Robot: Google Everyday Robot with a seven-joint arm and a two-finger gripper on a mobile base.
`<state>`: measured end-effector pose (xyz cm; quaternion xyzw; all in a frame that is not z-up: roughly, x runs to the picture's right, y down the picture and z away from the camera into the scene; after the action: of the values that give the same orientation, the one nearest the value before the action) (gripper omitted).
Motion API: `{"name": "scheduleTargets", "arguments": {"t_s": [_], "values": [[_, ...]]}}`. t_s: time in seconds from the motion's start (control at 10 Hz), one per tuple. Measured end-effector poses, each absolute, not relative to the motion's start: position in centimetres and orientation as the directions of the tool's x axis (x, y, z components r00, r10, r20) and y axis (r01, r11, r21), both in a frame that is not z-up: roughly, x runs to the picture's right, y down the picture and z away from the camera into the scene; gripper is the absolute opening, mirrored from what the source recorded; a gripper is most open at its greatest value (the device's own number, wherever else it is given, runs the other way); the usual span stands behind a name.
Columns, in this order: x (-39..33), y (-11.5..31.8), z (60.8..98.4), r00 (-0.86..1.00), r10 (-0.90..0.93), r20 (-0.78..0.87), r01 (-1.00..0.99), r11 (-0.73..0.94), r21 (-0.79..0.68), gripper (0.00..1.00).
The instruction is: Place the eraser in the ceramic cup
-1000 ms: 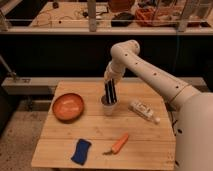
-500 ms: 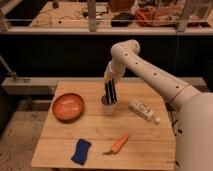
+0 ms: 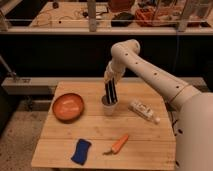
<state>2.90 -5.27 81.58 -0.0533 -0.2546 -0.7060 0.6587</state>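
On the wooden worktop (image 3: 100, 131), an orange bowl (image 3: 68, 106) was seen at the left, and a blue pad (image 3: 81, 151) lay near the front edge. The white cup (image 3: 109, 108) stood upright near the worktop's middle, just right of the bowl. The end effector (image 3: 110, 95) was pointed straight down, its tip at the cup's mouth; it was part open, and what if anything it held could not be told. A carrot (image 3: 118, 144) lay in front of the cup, a white bottle (image 3: 144, 110) on its side to the right. The arm (image 3: 150, 75) was extended from the right.
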Motion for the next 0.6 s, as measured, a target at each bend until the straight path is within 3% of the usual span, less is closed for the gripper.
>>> {"name": "scheduleTargets", "arguments": {"t_s": [0.5, 0.6], "values": [[2.88, -5.33, 81.48, -0.142, -0.903, 0.405, 0.954, -0.016, 0.3, 0.3], [2.88, -5.32, 81.48, -0.146, -0.903, 0.404, 0.953, -0.02, 0.302, 0.25]]}}
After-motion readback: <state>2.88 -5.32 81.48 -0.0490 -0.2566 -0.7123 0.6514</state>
